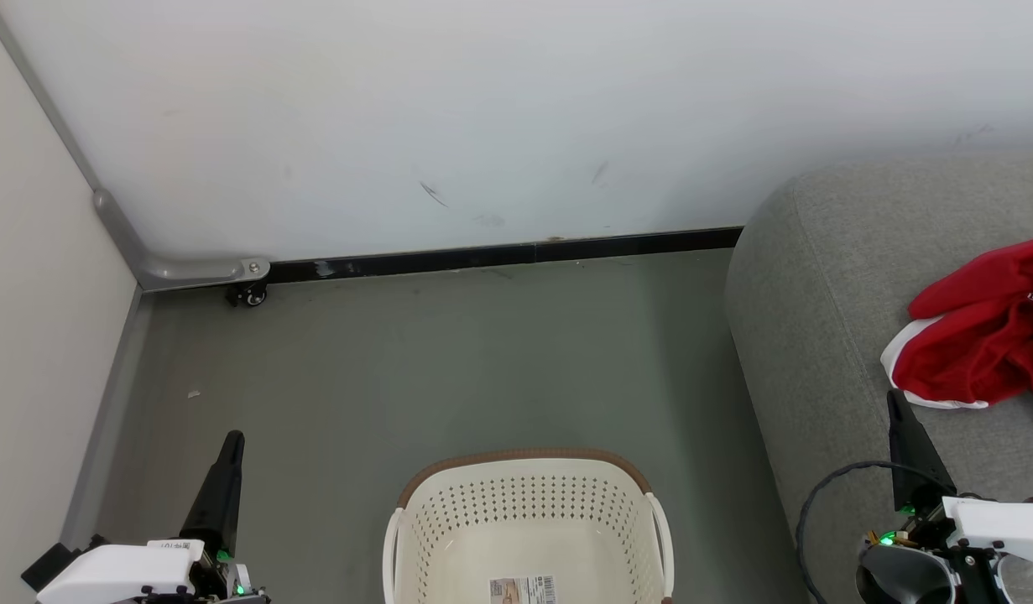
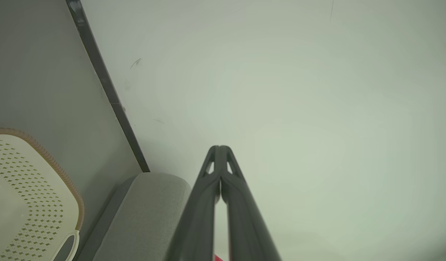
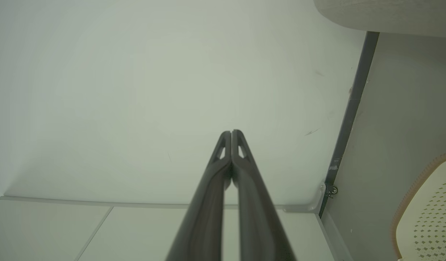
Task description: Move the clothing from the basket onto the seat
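Note:
The red clothing (image 1: 986,331), with a white band along its edge, lies bunched on the grey seat (image 1: 826,277) at the right. The cream basket (image 1: 524,520) with a brown rim stands on the floor at the bottom centre; only a barcode sticker (image 1: 523,590) shows on its floor. My left gripper (image 1: 231,445) is shut with nothing in it, left of the basket, tips together in its wrist view (image 2: 220,148). My right gripper (image 1: 896,403) is shut and bare over the seat's front part, just below the clothing, tips together (image 3: 231,133).
A white wall (image 1: 516,109) with a black skirting strip (image 1: 499,252) runs behind the grey floor. A pale panel (image 1: 29,335) on a small castor (image 1: 252,295) closes the left side. Open floor (image 1: 449,361) lies between the basket and the wall.

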### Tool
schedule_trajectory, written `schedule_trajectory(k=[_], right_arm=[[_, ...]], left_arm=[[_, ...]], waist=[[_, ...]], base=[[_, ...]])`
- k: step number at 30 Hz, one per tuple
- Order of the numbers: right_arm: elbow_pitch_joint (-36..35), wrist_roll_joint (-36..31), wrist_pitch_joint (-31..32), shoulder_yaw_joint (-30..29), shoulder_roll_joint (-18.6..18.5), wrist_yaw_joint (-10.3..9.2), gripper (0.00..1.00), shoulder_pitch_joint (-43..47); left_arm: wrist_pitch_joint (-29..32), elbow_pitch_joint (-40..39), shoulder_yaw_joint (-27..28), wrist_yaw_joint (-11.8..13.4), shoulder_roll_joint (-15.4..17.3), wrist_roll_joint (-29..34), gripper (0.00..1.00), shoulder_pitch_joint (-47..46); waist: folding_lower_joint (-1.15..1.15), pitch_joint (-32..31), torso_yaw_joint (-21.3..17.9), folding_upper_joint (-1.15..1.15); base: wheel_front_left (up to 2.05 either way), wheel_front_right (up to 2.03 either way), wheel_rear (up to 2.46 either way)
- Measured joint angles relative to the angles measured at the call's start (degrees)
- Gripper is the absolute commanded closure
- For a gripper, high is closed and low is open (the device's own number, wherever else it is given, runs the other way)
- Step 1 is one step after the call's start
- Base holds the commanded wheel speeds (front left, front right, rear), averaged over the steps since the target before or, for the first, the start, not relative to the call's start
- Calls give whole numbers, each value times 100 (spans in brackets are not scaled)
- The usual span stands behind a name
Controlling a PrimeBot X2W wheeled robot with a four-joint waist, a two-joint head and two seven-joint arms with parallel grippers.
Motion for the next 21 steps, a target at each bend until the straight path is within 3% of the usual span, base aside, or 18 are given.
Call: schedule_trajectory(k=[21], right_arm=[[2,0,0,-5,0,0,100,-1]], left_arm=[[-1,-11,-15,0,0,-1,100,0]], waist=[[-1,1,0,0]], base=[[0,0,0]])
